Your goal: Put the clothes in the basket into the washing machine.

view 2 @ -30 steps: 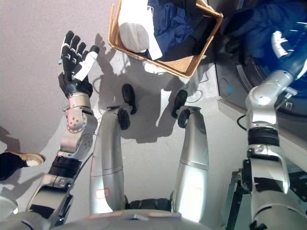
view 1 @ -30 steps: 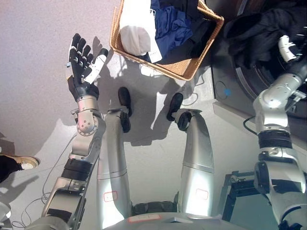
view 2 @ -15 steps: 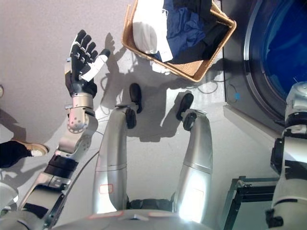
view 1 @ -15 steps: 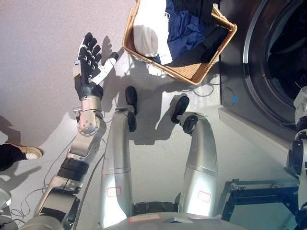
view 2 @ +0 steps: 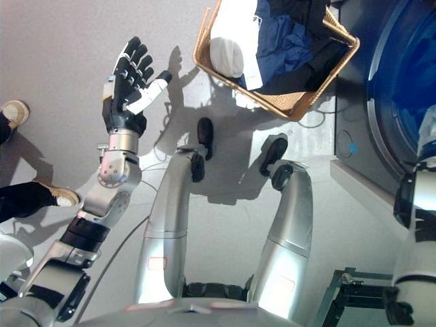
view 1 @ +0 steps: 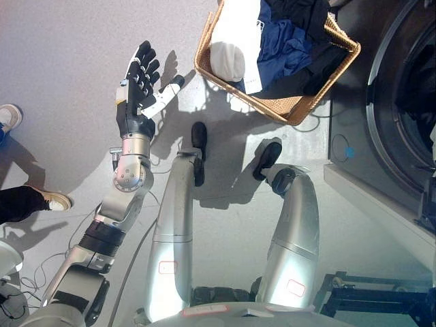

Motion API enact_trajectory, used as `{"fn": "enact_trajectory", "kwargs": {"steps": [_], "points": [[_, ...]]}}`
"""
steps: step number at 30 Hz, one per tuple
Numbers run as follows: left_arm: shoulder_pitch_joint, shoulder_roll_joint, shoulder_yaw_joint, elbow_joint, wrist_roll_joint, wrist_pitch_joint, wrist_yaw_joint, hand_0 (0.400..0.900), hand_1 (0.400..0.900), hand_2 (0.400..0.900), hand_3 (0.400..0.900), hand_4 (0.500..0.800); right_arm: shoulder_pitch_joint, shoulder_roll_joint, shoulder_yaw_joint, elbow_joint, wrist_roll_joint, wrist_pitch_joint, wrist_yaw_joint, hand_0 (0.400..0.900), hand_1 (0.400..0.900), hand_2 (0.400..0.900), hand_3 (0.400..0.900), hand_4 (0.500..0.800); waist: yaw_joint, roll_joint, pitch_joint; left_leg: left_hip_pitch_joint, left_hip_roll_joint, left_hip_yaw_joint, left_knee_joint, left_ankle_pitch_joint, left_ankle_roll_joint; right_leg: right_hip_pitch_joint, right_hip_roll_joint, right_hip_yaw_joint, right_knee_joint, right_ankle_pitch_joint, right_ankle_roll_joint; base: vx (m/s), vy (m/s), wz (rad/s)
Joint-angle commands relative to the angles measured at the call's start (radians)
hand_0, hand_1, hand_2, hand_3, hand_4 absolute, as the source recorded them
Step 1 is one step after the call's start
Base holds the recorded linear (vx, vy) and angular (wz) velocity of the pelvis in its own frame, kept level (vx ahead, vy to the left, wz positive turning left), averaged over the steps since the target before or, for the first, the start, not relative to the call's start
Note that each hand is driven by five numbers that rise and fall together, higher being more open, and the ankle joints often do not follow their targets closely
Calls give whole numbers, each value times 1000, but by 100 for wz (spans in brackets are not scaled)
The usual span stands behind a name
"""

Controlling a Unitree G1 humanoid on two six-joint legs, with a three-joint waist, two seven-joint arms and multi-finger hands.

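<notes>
A woven basket (view 1: pixel 275 104) stands on the floor at the top of the view. It holds a white garment (view 1: pixel 229 56), a blue one (view 1: pixel 287 45) and black cloth (view 1: pixel 308 15). The washing machine (view 1: pixel 354 109) fills the right side, its round opening (view 1: pixel 406 95) dark inside. My left hand (view 1: pixel 139 92) is raised over the floor left of the basket, open with fingers spread, holding nothing and apart from the basket. Only my right arm (view 2: pixel 417 204) shows, at the right edge; its hand lies outside both views.
A person's shoes (view 1: pixel 9 116) (view 1: pixel 56 201) and a dark trouser leg (view 1: pixel 20 204) show at the left edge. A dark metal frame (view 1: pixel 371 300) sits at the bottom right. Grey floor (view 1: pixel 61 54) spreads left of the basket.
The camera has swung, so basket and washer sit further right. My right arm still reaches toward the washer opening, now at the right edge, its hand out of sight. The left hand stays open.
</notes>
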Motion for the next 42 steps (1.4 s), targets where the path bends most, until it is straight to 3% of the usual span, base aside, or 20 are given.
{"fn": "enact_trajectory", "kwargs": {"steps": [1,11,17,22,26,28,29,31,32,34,35,36,38,40,42], "points": [[89,-53,-4,-78,12,-90,0,900,900,900,900,800,119,-86,92,11,-35,-24,-99,900,900,900,900,800,-28,71,-221,-129,-1,-108,59,-81,-49,-166,37,-14,-8,80,70,0,0,0],[75,-60,-3,-74,27,-100,18,900,900,900,900,800,117,-49,132,-111,-103,-52,-170,900,900,900,900,800,-38,69,-222,-135,3,-108,72,-80,-47,-171,42,-9,-1,86,70,-2,7,-2],[65,-93,49,-64,49,-110,55,900,900,900,900,800,222,18,64,-395,-219,-70,-278,900,900,900,900,800,-68,67,-218,-132,6,-105,66,-81,-47,-162,52,-8,-14,90,69,-11,27,-7],[66,-126,83,-47,60,-107,77,900,900,900,900,800,366,106,-60,-675,-334,-73,-354,900,900,900,900,800,-95,66,-214,-131,5,-107,68,-85,-45,-159,60,-9,-13,85,68,-4,22,-7],[67,-138,84,-42,66,-103,86,900,900,900,900,800,466,206,-128,-834,-369,-100,-354,900,900,900,900,800,-105,60,-209,-124,7,-106,57,-82,-46,-150,62,-10,-25,88,70,-8,13,-4],[75,-162,87,-24,56,-100,86,900,900,900,900,800,570,338,-144,-969,-342,-165,-280,900,900,900,900,800,-124,54,-202,-107,14,-102,42,-80,-45,-130,68,-9,-44,92,70,-9,22,-9],[79,-158,85,-24,55,-101,85,900,900,900,900,800,584,345,-151,-983,-345,-161,-277,900,900,900,900,800,-123,49,-204,-102,14,-102,39,-79,-46,-125,68,-9,-47,93,70,-4,21,-13],[86,-171,93,-3,45,-95,89,900,900,900,900,800,680,456,-159,-1068,-297,-219,-215,900,900,900,900,800,-140,43,-205,-84,18,-97,23,-79,-45,-102,76,-14,-66,92,69,-5,5,-7],[89,-168,92,-3,44,-95,89,900,900,900,900,800,687,460,-161,-1073,-297,-218,-212,900,900,900,900,800,-139,40,-206,-81,18,-97,21,-79,-45,-99,76,-15,-68,93,69,0,0,0],[107,-175,95,14,30,-93,81,900,900,900,900,800,781,547,-133,-1151,-211,-296,-100,900,900,900,900,800,-157,37,-209,-54,20,-93,-8,-76,-46,-68,85,-20,-95,90,68,-21,12,-4],[116,-170,98,14,26,-92,72,900,900,900,900,800,815,571,-110,-1177,-162,-321,-36,900,900,900,900,800,-163,35,-209,-42,23,-89,-19,-75,-47,-56,88,-22,-108,92,69,-17,14,-4],[121,-169,98,14,26,-92,71,900,900,900,900,800,821,571,-110,-1181,-157,-321,-30,900,900,900,900,800,-163,33,-211,-38,23,-89,-22,-74,-47,-52,88,-22,-111,93,69,-29,16,-7],[146,-157,105,23,21,-90,40,900,900,900,900,800,899,596,-46,-1238,-45,-361,119,900,900,900,900,800,-173,29,-214,-15,27,-80,-57,-69,-49,-26,98,-26,-142,96,69,-35,15,-6],[157,-154,103,26,15,-92,22,900,900,900,900,800,925,600,-8,-1260,14,-370,198,900,900,900,900,800,-176,29,-217,-9,28,-77,-63,-69,-47,-23,103,-28,-150,97,69,0,0,0],[158,-155,102,31,13,-96,16,900,900,900,900,800,928,604,3,-1264,35,-374,220,900,900,900,900,800,-176,30,-220,-7,27,-76,-63,-69,-47,-22,104,-27,-150,95,69,0,0,0]]}}
